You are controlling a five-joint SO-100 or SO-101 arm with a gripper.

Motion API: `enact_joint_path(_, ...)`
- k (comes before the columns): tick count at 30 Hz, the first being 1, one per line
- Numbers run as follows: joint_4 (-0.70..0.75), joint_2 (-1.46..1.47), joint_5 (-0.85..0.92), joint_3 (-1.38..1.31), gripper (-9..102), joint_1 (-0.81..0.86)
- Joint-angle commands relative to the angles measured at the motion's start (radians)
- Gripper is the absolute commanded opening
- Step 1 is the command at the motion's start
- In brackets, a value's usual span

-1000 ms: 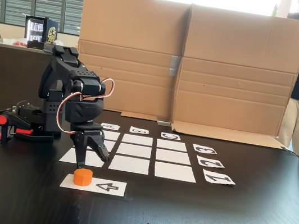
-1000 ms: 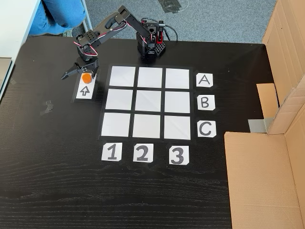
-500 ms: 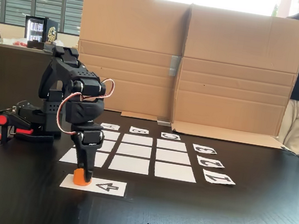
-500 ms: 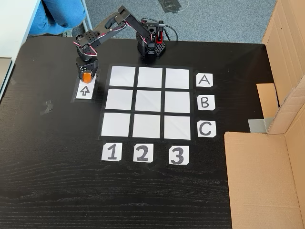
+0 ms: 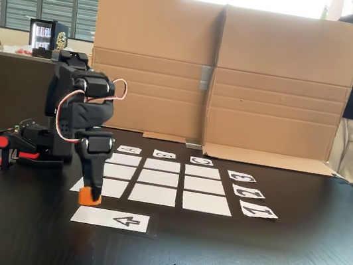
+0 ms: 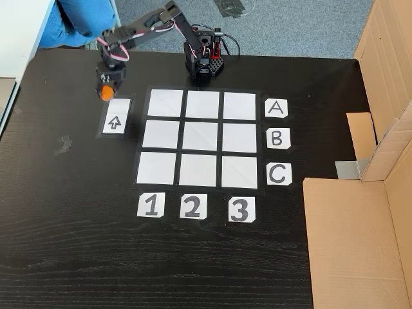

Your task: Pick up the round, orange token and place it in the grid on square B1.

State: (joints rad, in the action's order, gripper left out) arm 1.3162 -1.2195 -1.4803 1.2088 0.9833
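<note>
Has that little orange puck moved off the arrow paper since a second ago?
Yes. The orange puck is pinched in the claw and lifted clear of the arrow paper. In the top-down fixed view it sits past that paper's far end.

In the fixed view from above, small white paper cards right of the white nine-cell grid (image 6: 202, 138) read A (image 6: 275, 108), B (image 6: 277, 138) and C (image 6: 278, 174). Cards on its near side read 1 (image 6: 150, 205), 2 (image 6: 192, 206) and 3 (image 6: 239, 209). Left of it, by my arm, a white paper strip (image 6: 114, 116) bears a black arrow.
</note>
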Motion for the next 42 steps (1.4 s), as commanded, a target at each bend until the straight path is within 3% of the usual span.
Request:
enact_joint_path(1, 0.002, -0.155, 0.034, 0.020, 0, 0.005)
enact_joint_path(7, 0.003, -0.339, 0.097, 0.129, 0, -0.041)
enact_joint_path(10, 0.002, -0.449, 0.196, 0.229, 0, -0.109)
enact_joint_path(19, -0.040, -0.580, 0.249, 0.362, 0, -0.337)
enact_joint_path(31, -0.155, -0.535, 0.233, 0.407, 0, -0.580)
enact_joint_path(42, 0.026, -0.304, 0.080, 0.347, 0, -0.673)
